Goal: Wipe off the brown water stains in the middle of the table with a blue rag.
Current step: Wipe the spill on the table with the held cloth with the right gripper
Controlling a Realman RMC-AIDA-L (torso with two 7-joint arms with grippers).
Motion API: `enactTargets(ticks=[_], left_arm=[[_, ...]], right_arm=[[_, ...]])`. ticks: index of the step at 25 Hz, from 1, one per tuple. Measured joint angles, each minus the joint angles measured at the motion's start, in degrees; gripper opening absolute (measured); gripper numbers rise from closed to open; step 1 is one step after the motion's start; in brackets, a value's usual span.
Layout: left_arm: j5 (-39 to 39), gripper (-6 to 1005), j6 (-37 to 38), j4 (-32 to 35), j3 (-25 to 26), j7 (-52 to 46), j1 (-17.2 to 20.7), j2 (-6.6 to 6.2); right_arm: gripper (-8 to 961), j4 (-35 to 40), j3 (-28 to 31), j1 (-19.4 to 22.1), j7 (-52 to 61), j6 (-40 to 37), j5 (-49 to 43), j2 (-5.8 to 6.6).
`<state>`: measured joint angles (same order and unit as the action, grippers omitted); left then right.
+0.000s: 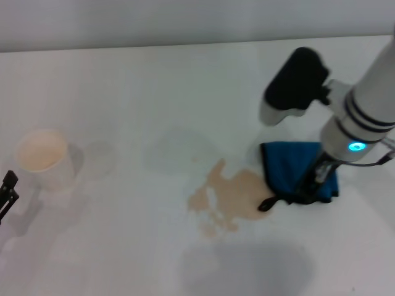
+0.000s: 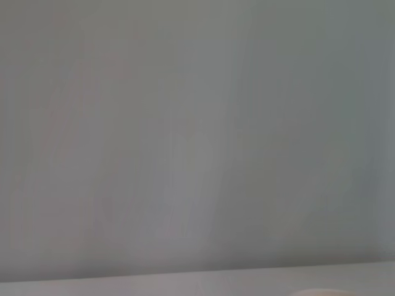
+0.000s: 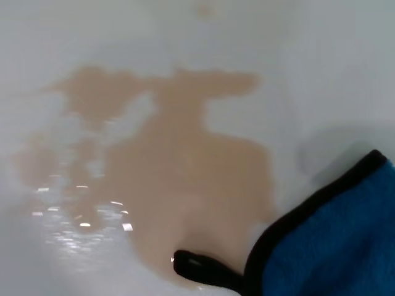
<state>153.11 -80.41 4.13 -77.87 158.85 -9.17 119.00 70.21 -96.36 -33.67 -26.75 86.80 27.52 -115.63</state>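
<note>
The brown water stains (image 1: 227, 196) lie as a tan blotch in the middle of the white table (image 1: 123, 246); in the right wrist view the stains (image 3: 179, 172) fill the middle. The blue rag (image 1: 295, 168) with black edging lies at the blotch's right edge, its black loop tag (image 1: 268, 204) touching the liquid. The rag (image 3: 345, 240) and tag (image 3: 200, 268) also show in the right wrist view. My right gripper (image 1: 316, 179) holds the rag. My left gripper (image 1: 6, 191) is parked at the table's left edge.
A white paper cup (image 1: 44, 159) stands at the left of the table, near the left gripper. The table's far edge (image 1: 185, 44) runs along the back. The left wrist view shows the grey wall, with the table's edge and a bit of the cup's rim at the bottom.
</note>
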Motion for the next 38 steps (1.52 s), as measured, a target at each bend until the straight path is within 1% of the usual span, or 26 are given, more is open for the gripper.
enactTargets(ticks=[9,13,18,21,33,38], left_arm=[[0.0,877,0.1,0.0,0.0,0.1,-0.2,0.0],[0.0,877,0.2,-0.1,0.0,0.1,-0.3,0.0],[0.0,877,0.4,0.0,0.0,0.1,-0.5,0.0],[0.0,877,0.7,-0.1,0.0,0.1,-0.9,0.0],[0.1,877,0.8,0.0,0.0,0.1,-1.8,0.0],[0.1,877,0.8,0.0,0.0,0.1,-2.1,0.0]], right_arm=[[11,1.1,-9.3,-3.9,1.2,-0.2,8.2,-0.44],[11,1.5,-11.9,-4.8,1.0,0.0,11.6,-0.47],[12,2.7,-17.2,-5.7,0.8,0.4,16.3,-0.47],[12,3.4,-19.1,-6.1,0.9,0.5,18.1,-0.49],[12,4.1,-19.0,-6.8,0.8,-0.6,18.5,-0.47],[12,4.0,-19.0,-7.7,0.8,-1.6,18.5,-0.47]])
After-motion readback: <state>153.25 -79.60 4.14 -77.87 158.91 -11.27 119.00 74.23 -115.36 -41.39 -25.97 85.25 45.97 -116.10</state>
